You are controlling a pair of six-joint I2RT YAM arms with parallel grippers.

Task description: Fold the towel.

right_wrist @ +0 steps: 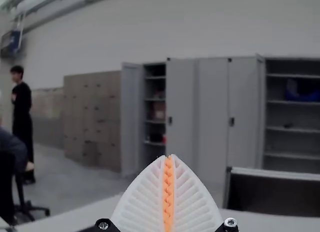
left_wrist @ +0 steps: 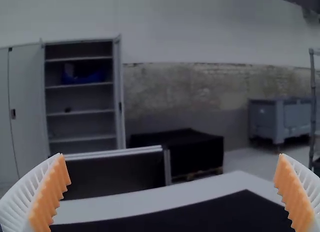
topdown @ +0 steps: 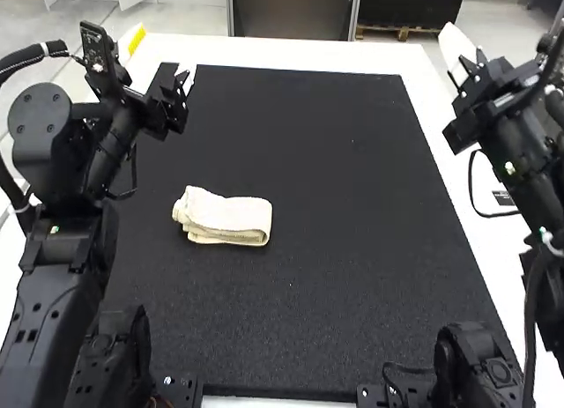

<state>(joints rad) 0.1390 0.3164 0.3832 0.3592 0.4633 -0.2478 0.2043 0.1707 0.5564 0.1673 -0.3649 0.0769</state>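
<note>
And here the towel (topdown: 225, 218) lay on the black mat (topdown: 344, 249) over the white worktop (topdown: 264, 52), left of ctr in the high view, approx. level, long axis running side to side w/ a slight slant. The L arm (topdown: 53, 285) was the nearer by far; from its claw (left_wrist: 171, 157) the towel lay back twd the arm bases & inward, twd mid-mat, so any L reach needed to come back & down, w/ the near end, the lumpy one, met 1st. That L claw stood wide, nothing btwn its pads. The R arm (topdown: 529, 174) was a long way off across the mat, its claw (right_wrist: 169, 157) closed up, pads together & empty; from there the towel lay well over twd the L side & a bit back. As for looks: cream cloth, folded down to a small, thick strip, layers stacked & showing along the side facing the arm bases, R end neat & rounded, L end puffier w/ a bunched corner. Folding seemed all but done, IMO; at most a quick tidy of that L end was called for, tho a careless pinch there risked pulling the layers apart.
</note>
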